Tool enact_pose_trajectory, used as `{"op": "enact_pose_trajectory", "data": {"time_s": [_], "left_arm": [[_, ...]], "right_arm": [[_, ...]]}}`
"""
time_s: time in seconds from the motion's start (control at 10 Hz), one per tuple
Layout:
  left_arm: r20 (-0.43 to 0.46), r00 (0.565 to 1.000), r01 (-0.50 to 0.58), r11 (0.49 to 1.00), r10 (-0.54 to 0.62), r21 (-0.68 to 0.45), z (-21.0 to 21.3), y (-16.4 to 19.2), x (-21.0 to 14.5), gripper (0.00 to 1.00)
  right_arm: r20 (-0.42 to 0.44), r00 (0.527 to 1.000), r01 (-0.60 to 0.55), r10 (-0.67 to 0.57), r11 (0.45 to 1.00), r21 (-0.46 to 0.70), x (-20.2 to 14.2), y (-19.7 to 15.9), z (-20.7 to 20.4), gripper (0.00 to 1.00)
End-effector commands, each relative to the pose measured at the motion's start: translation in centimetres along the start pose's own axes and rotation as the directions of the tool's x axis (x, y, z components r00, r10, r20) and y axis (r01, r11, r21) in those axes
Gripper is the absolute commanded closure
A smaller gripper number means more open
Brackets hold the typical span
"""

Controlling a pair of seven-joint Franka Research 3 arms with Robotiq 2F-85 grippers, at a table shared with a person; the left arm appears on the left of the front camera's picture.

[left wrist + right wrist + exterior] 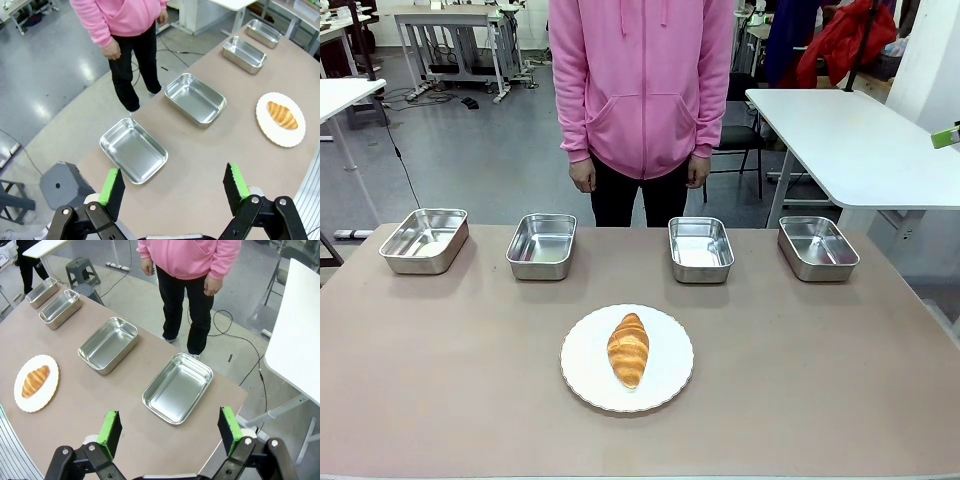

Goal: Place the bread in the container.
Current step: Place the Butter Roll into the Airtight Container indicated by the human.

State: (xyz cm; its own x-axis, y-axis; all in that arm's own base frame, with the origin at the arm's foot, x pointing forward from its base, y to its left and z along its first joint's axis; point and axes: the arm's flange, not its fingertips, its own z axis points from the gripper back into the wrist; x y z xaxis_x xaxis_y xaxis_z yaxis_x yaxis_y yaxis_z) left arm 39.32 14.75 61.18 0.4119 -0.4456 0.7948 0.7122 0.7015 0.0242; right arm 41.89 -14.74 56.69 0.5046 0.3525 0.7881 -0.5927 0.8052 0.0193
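Toward the tabletop's near edge, midway along: bread point(628, 349) lying on round white plate point(582, 366). 4 empty steel trays point(541, 268) in a row along far edge, apart from it. Left pincer point(172, 187) and right pincer point(169, 430) both spread, holding nothing.

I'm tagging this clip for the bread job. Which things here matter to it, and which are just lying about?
For the job: croissant; four steel trays, one the target, which one unclear; left gripper and right gripper, both open.
Just there: white plate under the croissant; person in pink standing behind the table.
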Motion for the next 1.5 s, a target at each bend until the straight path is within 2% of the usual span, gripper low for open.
{"op": "enact_pose_trajectory", "data": {"time_s": [0.0, 1.4], "left_arm": [[0.007, 1.000, 0.007, 1.000, -0.007, -0.005, 0.06, -0.15, 0.11, 0.00], [0.007, 1.000, 0.007, 1.000, -0.007, -0.005, 0.06, -0.15, 0.11, 0.00]], "right_arm": [[0.027, 1.000, -0.012, 0.012, 1.000, 0.010, 0.05, -0.27, -0.14, 0.00], [0.027, 1.000, -0.012, 0.012, 1.000, 0.010, 0.05, -0.27, -0.14, 0.00]]}}
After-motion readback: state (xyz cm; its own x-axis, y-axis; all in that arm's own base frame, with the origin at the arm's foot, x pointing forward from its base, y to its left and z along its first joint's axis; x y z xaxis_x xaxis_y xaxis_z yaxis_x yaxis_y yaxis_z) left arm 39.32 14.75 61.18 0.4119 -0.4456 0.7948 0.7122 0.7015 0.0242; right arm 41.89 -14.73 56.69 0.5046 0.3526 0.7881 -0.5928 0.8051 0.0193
